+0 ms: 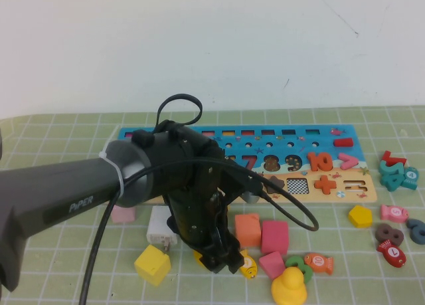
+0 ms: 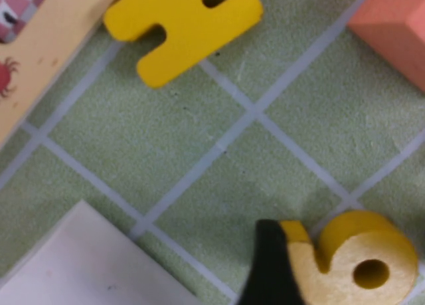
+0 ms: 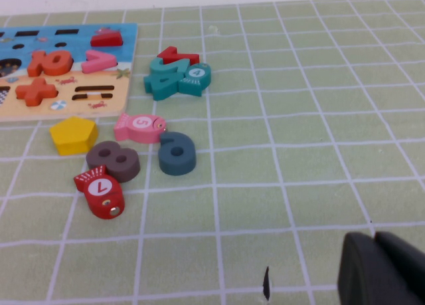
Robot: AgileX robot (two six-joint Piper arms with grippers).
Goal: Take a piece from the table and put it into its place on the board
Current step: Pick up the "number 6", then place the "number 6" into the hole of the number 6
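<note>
From above, the left arm, marked "PiPER", reaches over the table (image 1: 60,129) in front of the board (image 1: 345,155), its left gripper (image 1: 222,260) low among loose blocks and hiding most of the piece. The left wrist view shows the piece (image 2: 362,265), a yellow 6 lying flat with one dark finger (image 2: 269,268) touching its edge; whether the jaws are parted I cannot tell. The right wrist view shows fish numbered 4, 5 and 7 and only a dark corner of the right gripper (image 3: 382,268), state unclear.

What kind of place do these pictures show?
Probably a robot test bench with toys: a grid-patterned table against a plain wall, a number puzzle board, scattered blocks, and the left gripper beside the yellow piece.
</note>
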